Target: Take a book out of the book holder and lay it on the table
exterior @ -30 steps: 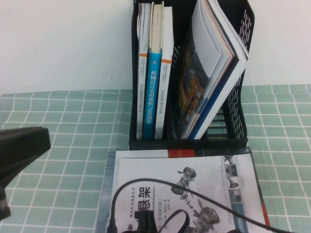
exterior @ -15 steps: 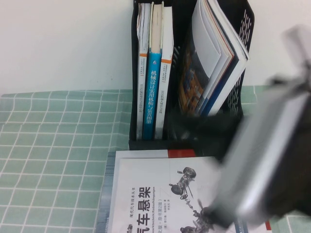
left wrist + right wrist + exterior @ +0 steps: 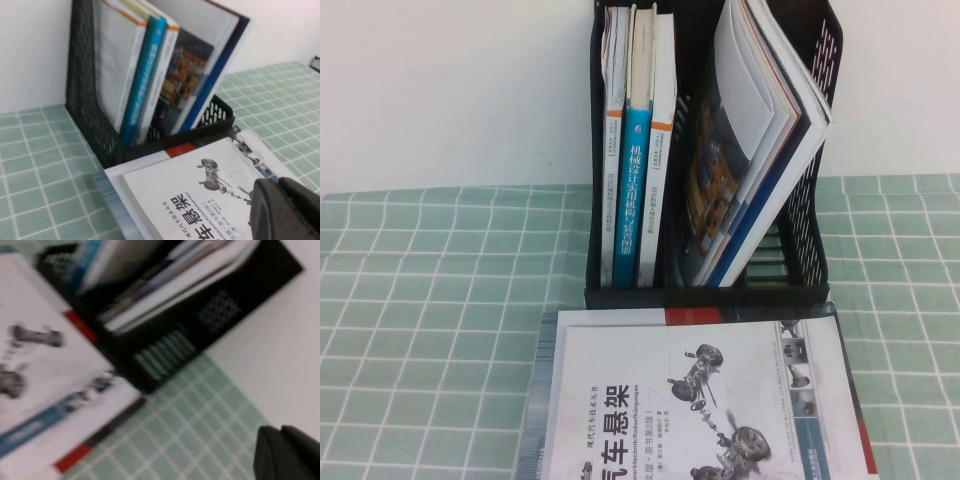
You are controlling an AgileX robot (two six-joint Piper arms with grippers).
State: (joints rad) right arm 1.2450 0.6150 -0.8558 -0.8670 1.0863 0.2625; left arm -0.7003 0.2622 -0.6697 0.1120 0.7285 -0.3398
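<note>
**Black mesh holder upright, one white book flat in front of it**

Black plastic book holder (image 3: pixel 800 270) stands at the back of the counter (image 3: pixel 430 290), against a white wall. The counter is covered in a green tile-pattern cloth. Holder has two compartments. The left one carries three upright volumes, among them a blue-spined book (image 3: pixel 636 190) between two white ones. The right one carries a sheaf of magazines (image 3: pixel 760 150) leaning over toward the right wall of the holder.

White book (image 3: pixel 700 400) with a chassis drawing and black Chinese title lies flat on the counter, cover up, just in front of the holder, its far edge touching or nearly touching the holder's base. It appears to rest on top of another flat volume whose edges show at the left and right.

Neither arm shows in the high view. Left gripper (image 3: pixel 285 210): only a dark rounded part at the corner of the left wrist view, above the near right part of the flat book; the fingers are clenched. Right gripper (image 3: pixel 287 452): a dark shape at the corner of the blurred right wrist view, over the green cloth to the right of the holder; the fingers are clenched too.
</note>
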